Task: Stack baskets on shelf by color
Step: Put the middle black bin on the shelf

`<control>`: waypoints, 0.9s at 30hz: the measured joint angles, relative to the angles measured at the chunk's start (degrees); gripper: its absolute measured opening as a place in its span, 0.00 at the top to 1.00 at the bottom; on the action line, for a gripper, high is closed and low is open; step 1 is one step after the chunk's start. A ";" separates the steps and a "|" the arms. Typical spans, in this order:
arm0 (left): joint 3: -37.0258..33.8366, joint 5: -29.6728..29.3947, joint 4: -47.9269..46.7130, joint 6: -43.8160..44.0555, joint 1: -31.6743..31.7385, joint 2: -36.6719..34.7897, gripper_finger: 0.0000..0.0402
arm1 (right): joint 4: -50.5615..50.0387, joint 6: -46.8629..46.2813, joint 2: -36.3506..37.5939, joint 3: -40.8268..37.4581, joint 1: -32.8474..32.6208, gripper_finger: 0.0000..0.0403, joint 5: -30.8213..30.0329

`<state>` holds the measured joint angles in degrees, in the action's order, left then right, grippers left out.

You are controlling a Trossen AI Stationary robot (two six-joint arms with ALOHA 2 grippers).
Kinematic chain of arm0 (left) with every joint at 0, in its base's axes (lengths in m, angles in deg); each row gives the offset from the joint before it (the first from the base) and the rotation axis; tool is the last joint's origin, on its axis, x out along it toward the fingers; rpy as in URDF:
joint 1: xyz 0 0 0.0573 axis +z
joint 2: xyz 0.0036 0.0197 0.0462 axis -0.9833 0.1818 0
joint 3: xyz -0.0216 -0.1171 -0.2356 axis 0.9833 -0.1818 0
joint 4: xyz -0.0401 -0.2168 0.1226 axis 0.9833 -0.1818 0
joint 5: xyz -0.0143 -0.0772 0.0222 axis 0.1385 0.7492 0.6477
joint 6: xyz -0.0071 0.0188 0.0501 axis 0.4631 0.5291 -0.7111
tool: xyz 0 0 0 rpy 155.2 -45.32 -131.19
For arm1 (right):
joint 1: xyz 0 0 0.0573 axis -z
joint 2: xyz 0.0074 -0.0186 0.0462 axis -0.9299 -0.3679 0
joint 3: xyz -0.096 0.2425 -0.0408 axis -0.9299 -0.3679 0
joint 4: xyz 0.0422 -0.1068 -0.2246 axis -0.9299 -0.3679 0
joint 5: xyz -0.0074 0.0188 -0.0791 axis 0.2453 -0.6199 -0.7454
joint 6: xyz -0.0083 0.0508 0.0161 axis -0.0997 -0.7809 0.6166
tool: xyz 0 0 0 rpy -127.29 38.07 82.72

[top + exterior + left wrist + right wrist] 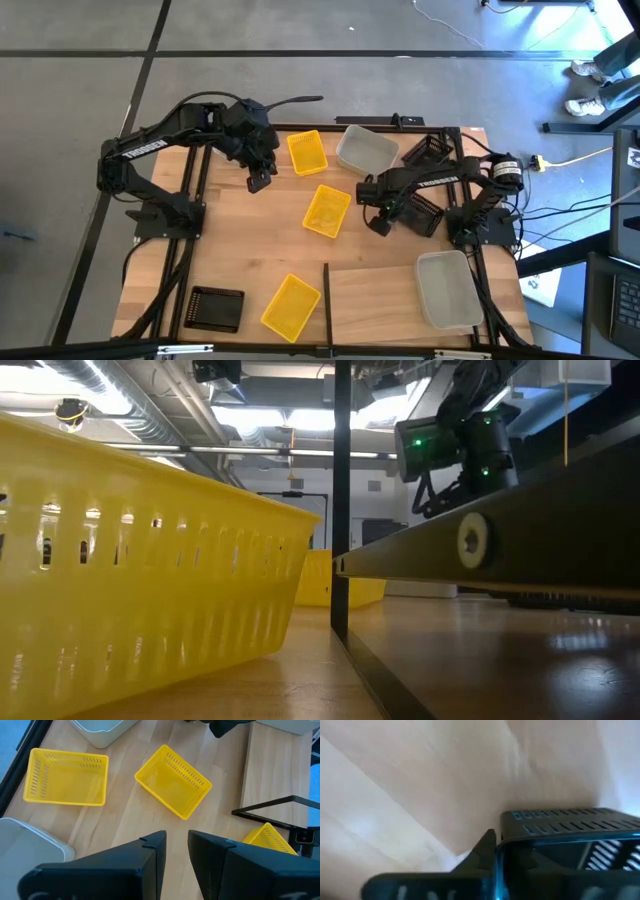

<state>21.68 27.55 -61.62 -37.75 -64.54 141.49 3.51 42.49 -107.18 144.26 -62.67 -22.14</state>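
Note:
Three yellow baskets lie on the table. Grey-white baskets stand at the far side and on the shelf. The shelf is a pale panel at the near right, with a dark divider. Black baskets sit at the near left, far right and right of centre. My right gripper points down, shut on that last basket's end. My left gripper hangs open over the table's far left, holding nothing. My right gripper has the black basket's end wall, the end nearest the table's middle, between its fingers. One finger stands outside the wall; the other is inside, mostly hidden by the basket. The fingers come from above, pointing down. The basket rests on the table.
The middle yellow basket lies just left of the right gripper. In the low view a yellow basket fills the near left, beside the upright divider. Bare wood lies between the middle baskets and the shelf.

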 joint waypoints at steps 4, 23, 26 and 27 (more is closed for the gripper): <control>0.00 -0.01 -0.02 0.00 0.00 0.00 0.82 | -1.83 4.74 0.01 0.99 -0.30 0.99 -0.43; 0.00 -0.04 -0.02 -7.33 0.00 0.00 0.82 | -28.46 -23.03 -0.03 35.96 -10.65 1.00 -3.39; 0.00 -0.04 -0.02 -10.39 0.00 0.00 0.82 | -27.84 -32.97 -0.01 39.72 -13.39 1.00 -2.03; 0.00 -0.02 -0.02 -11.67 0.00 0.02 0.82 | -27.82 -36.04 -0.01 40.58 -14.43 1.00 -1.77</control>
<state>21.68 27.53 -61.65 -49.42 -64.54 141.51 -24.31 6.45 -107.19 184.85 -77.11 -23.91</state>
